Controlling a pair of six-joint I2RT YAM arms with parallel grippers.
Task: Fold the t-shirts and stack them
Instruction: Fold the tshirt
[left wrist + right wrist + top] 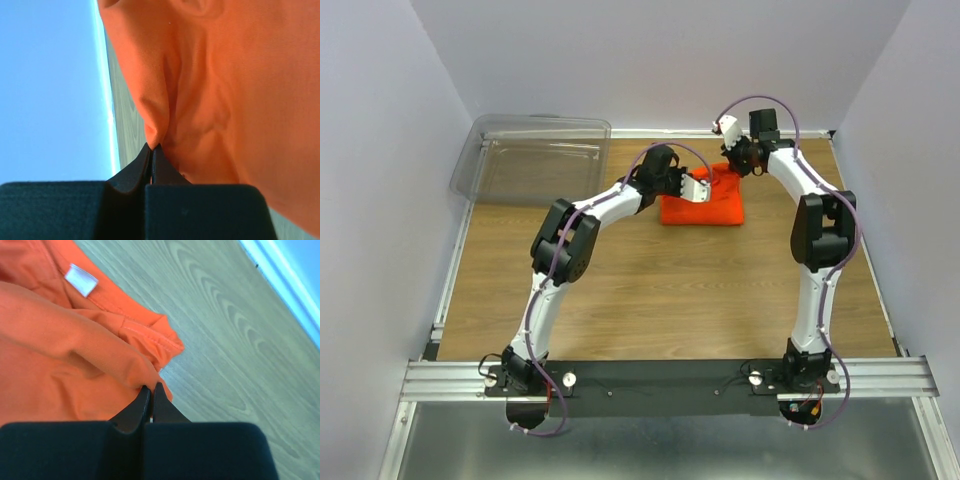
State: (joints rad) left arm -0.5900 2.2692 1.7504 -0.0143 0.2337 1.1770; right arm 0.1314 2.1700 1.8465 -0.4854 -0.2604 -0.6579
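Since each wrist view shows jaws pressed together on a pinch of orange cloth, I take it that both arms are gripping the shirt (712, 212), which lies as a small, roughly squared bundle on the table (660, 300) to the right of the bin (545, 122). The left gripper (706, 189) has the edge nearer the bin, and the right gripper (742, 168) has the corner farther from it, close to the neck tag (81, 279). I judge the folding mostly done, with perhaps a last fold or tidy left; no second shirt or stack shows, so stacking is not yet begun.
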